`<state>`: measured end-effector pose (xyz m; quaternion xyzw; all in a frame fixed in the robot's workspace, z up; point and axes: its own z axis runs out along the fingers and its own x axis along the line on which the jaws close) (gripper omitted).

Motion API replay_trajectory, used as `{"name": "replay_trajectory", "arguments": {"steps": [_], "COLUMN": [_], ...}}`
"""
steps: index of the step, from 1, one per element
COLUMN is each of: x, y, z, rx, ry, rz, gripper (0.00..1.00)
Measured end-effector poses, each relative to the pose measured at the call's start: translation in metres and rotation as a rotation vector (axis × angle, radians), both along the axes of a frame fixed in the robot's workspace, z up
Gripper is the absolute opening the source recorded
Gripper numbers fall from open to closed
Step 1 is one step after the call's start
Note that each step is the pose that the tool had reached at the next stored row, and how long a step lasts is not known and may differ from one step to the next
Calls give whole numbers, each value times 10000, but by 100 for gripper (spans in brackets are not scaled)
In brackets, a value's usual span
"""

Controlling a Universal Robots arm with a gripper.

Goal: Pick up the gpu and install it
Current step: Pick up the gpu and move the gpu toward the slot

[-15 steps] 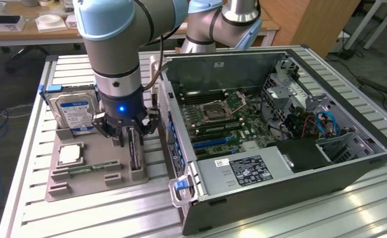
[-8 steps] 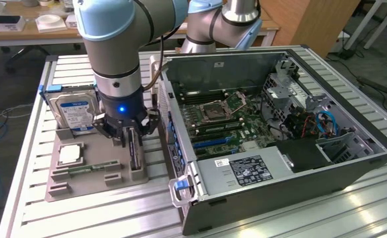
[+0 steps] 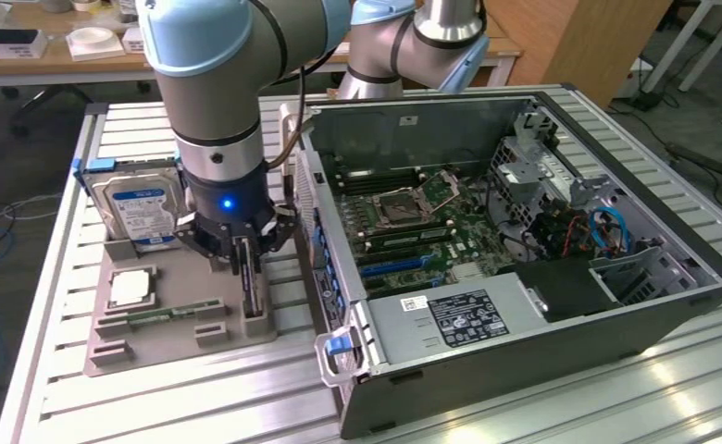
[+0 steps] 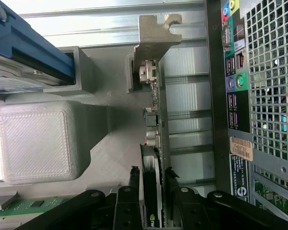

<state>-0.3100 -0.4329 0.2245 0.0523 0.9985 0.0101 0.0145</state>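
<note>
Between part-open fingers of end effector (image 4: 152,175), not yet clamped: gpu (image 4: 156,139), upright on edge in tray (image 4: 101,158) slot, bracket (image 4: 151,36) at far end. Case (image 4: 269,96) wall just beside end effector, narrow gap between; drive (image 3: 139,208) apart on opposite side.

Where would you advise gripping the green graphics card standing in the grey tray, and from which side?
Take the green graphics card by its upper long edge, straight down from above, clamping across its flat faces. It stands on edge in the grey tray's slots, so only that edge looks free; avoid the metal end bracket.
</note>
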Motion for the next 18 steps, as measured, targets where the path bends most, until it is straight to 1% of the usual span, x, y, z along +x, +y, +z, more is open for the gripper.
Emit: {"name": "replay_trajectory", "arguments": {"steps": [6, 7, 18], "x": [0, 0, 0], "y": [0, 0, 0], "z": [0, 0, 0], "rx": [0, 0, 0], "ry": [0, 0, 0], "rz": [0, 0, 0], "gripper": [32, 27, 27]}}
